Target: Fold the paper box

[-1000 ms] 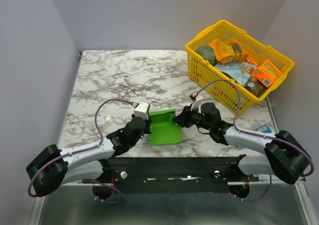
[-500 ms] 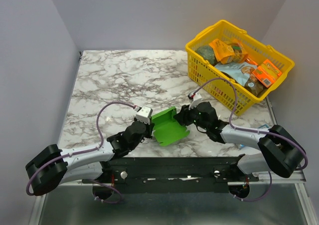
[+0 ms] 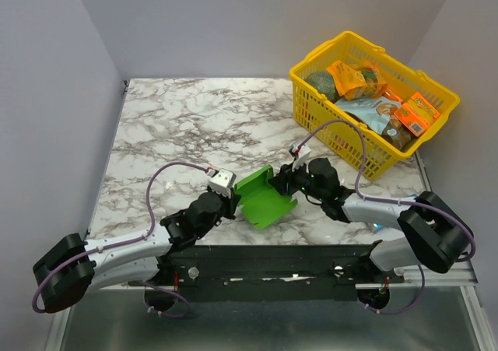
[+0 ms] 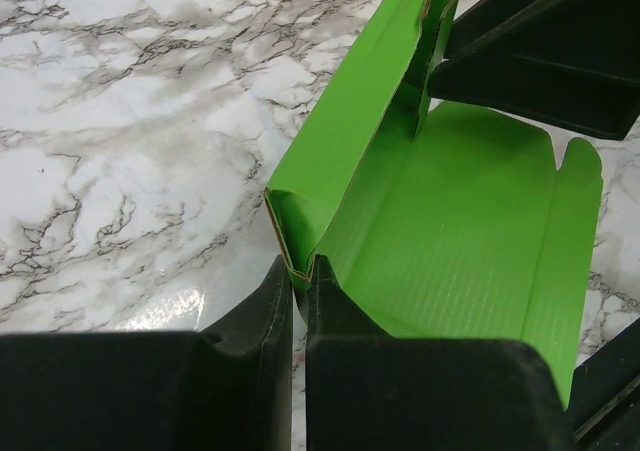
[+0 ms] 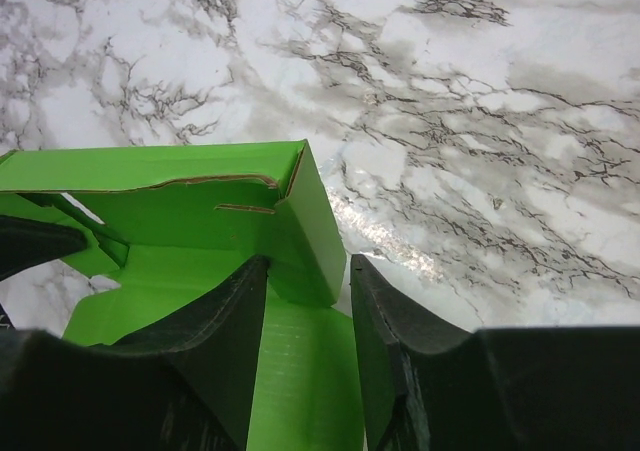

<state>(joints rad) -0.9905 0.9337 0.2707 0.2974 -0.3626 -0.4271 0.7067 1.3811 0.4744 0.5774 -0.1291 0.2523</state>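
Note:
The paper box [image 3: 266,201] is a bright green, half-folded card held above the marble table between the two arms, with one long wall raised. My left gripper [image 3: 232,204] is shut on the near corner of that raised wall [image 4: 350,141], pinching the card between its fingertips [image 4: 276,281]. My right gripper [image 3: 277,181] is at the opposite end, open. Its jaws straddle an upright end flap [image 5: 305,233] with a gap on the outer side. In the left wrist view the right gripper's fingers [image 4: 540,61] show dark at the box's far end.
A yellow plastic basket [image 3: 348,36] full of snack packs stands at the back right of the marble table [image 3: 194,125], with the right arm's cable looping in front of it. The metal rail [image 3: 272,257] holding the arm bases runs along the near edge.
The box has turned from square-on to diagonal as the left arm drew back toward the near left. The right gripper's jaws have widened around the end flap.

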